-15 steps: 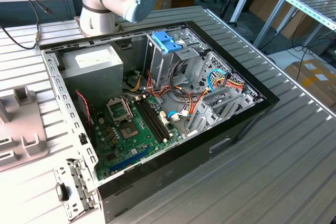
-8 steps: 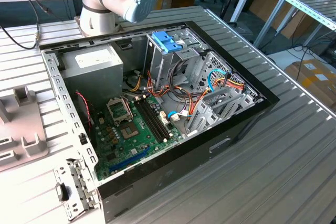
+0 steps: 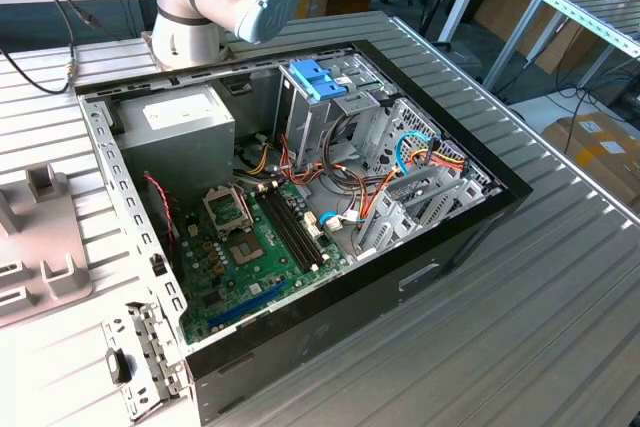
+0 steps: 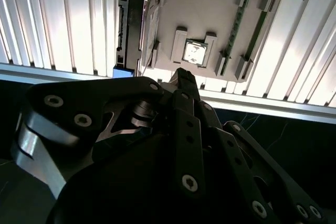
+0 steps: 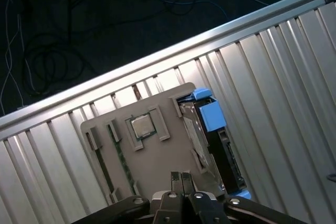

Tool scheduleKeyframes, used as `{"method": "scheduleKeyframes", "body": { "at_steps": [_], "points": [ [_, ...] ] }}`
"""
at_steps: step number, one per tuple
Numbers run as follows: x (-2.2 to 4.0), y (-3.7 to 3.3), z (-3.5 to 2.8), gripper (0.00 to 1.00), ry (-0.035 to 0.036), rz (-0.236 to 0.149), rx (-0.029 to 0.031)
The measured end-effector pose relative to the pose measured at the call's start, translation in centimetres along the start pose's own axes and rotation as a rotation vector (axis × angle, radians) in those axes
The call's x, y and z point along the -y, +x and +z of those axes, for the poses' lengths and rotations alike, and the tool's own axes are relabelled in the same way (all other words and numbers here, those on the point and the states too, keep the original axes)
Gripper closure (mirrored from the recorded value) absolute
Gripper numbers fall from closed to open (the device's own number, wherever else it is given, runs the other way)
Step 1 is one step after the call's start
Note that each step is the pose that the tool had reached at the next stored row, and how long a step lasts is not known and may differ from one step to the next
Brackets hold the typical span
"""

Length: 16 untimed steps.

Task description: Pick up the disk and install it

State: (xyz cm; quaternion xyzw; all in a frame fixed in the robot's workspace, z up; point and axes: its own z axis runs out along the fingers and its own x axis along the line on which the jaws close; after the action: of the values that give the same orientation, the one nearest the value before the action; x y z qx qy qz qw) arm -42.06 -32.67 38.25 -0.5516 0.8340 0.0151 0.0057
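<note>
Over the grey tray (image 5: 157,161) holding the disk (image 5: 218,140), the jaws are together, empty.

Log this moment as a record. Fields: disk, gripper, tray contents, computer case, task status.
disk: disk sits at one edge of the grey tray, blue rails and tab visible, not gripped
gripper: gripper shut, empty, above the tray, apart from the disk
tray contents: also a processor chip and memory sticks
computer case: computer case lies open on the ribbed table, motherboard exposed
task status: disk not yet picked up
</note>
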Motion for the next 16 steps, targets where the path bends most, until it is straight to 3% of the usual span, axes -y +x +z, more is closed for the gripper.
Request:
{"method": "scheduleKeyframes", "body": {
  "at_steps": [16],
  "points": [
    [0.00, 0.00, 0.00, 0.89, -0.0023, -0.087, -0.0017]
  ]
}}
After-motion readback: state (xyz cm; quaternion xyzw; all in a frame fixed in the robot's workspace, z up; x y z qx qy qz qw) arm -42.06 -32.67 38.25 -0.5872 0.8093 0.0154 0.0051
